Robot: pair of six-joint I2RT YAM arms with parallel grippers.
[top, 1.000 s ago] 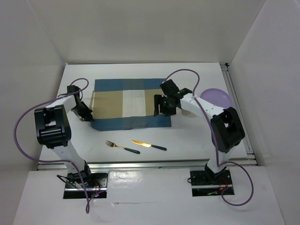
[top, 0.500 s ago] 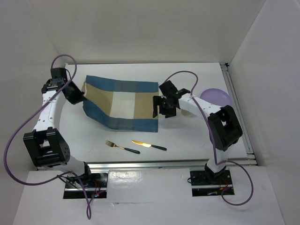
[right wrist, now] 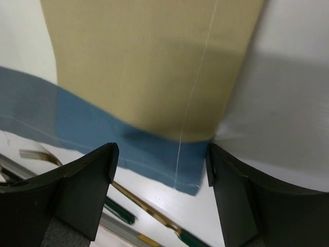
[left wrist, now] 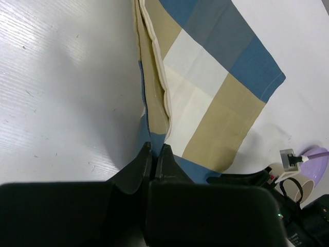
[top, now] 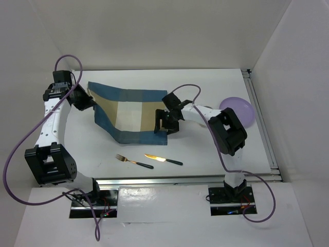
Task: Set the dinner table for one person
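Here, creased checked cloth placemat (top: 129,111), smooth white dinner table (top: 203,152).

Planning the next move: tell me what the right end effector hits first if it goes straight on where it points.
Probably the placemat: the open right end effector points at its blue border near a corner. How far off the cloth lies is unclear.

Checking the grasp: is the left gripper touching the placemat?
Touching. The left wrist view shows the left gripper shut on the bunched edge of the placemat.
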